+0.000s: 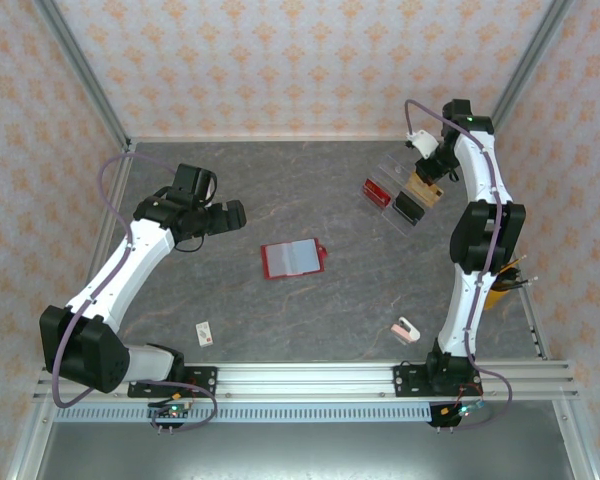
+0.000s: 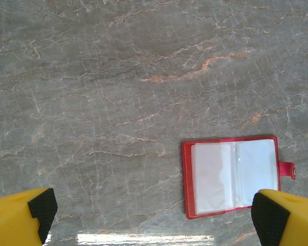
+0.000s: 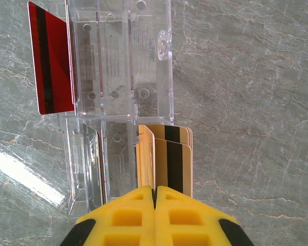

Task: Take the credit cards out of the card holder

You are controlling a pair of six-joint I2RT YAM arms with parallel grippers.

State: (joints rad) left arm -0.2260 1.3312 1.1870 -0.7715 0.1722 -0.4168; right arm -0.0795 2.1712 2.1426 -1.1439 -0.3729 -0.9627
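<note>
The card holder (image 1: 293, 258) lies open and flat mid-table, a red wallet (image 2: 187, 179) whose clear inner pockets look empty. My left gripper (image 2: 154, 212) hovers open to its left, the wallet just inside its right fingertip (image 2: 269, 218). My right gripper (image 3: 154, 193) is shut on a yellowish-tan credit card (image 3: 146, 159), held edge-on beside the clear plastic tray (image 3: 118, 61). More tan cards with a black stripe (image 3: 175, 154) stand in the tray right next to it. A red card with a black stripe (image 3: 51, 61) stands at the tray's other end.
The tray (image 1: 400, 175) sits at the back right with my right gripper (image 1: 427, 170) over it. A tiny white card with a red mark (image 1: 206, 332) lies front left, a small pink-white object (image 1: 406, 329) front right. Metal frame rails border the table.
</note>
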